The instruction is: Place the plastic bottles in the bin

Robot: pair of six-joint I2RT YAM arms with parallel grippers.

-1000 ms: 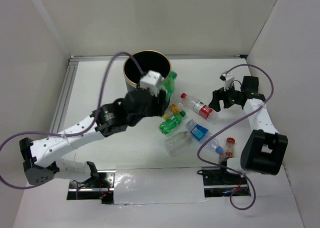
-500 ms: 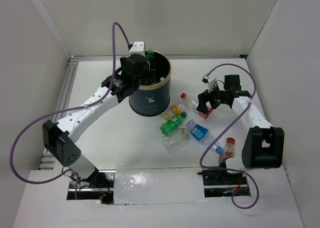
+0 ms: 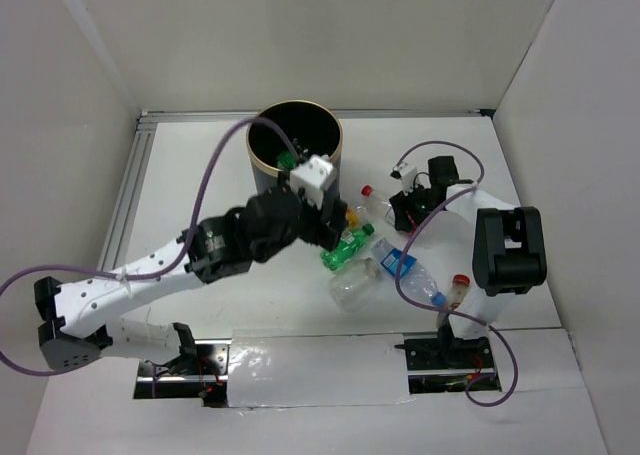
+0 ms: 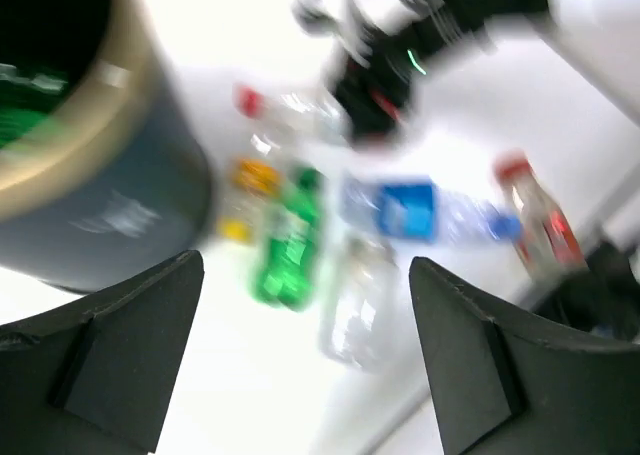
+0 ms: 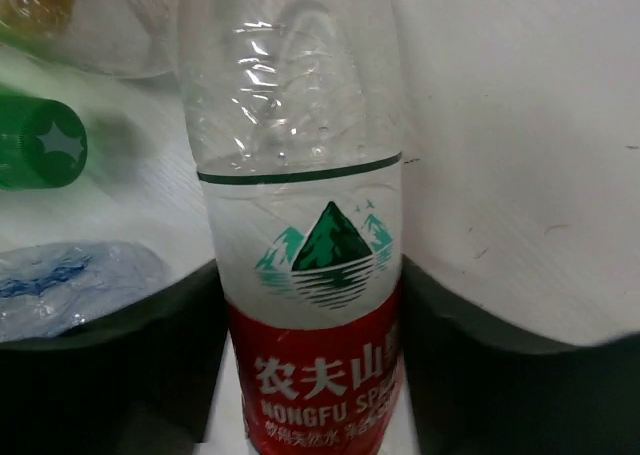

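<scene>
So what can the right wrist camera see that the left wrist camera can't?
Only the right wrist camera shows the mountain picture and writing on the red-label bottle, very close up. Only the left wrist camera, which is blurry, shows the bin and a red-capped bottle off to the side. Both show the green bottle and the blue-label bottle.

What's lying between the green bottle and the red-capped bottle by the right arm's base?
A clear blue-labelled bottle on its side, shown in the top view.
</scene>
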